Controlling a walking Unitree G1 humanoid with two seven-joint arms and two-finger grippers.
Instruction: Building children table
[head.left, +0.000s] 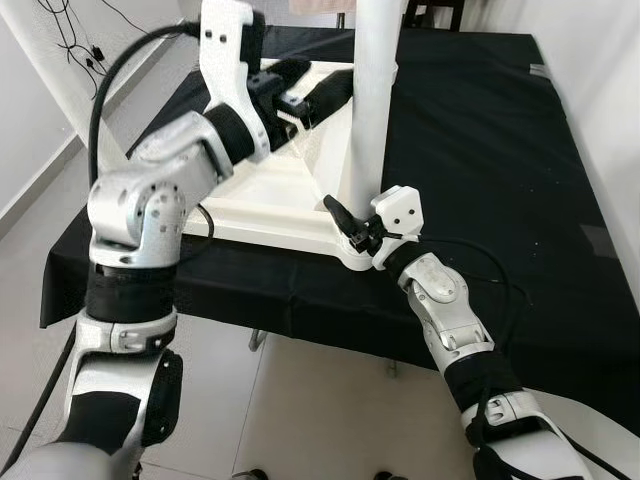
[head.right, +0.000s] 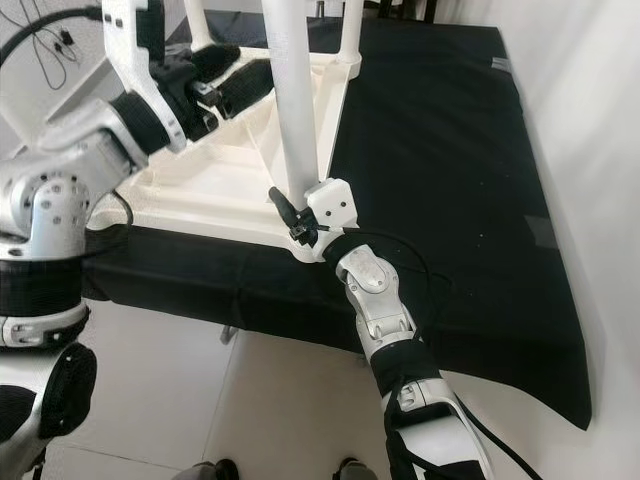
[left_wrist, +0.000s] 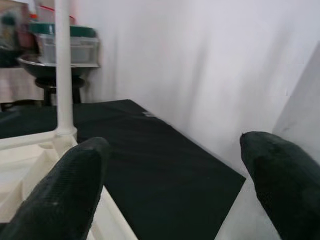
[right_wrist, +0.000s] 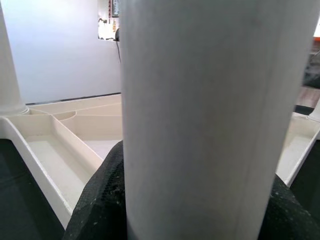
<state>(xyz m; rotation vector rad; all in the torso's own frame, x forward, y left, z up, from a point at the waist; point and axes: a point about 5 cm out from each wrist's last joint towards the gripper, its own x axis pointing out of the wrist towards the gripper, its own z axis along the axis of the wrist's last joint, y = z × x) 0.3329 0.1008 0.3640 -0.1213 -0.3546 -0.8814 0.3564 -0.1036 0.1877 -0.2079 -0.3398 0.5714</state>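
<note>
On the black surface (head.left: 480, 150) lies the upturned white tabletop (head.left: 270, 200), right gripper (head.left: 350, 228) jaws clamping its near corner leg (head.left: 370, 100), left gripper (head.left: 300, 90) jaws open above the frame.

Plain home room, white walls, tiled floor (head.left: 300, 400), black-clothed table (head.left: 480, 150), wall cables (head.left: 75, 40)

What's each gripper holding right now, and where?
Right gripper clamps the near table leg low down, just above the upturned tabletop. Left gripper is open, holding nothing.
</note>
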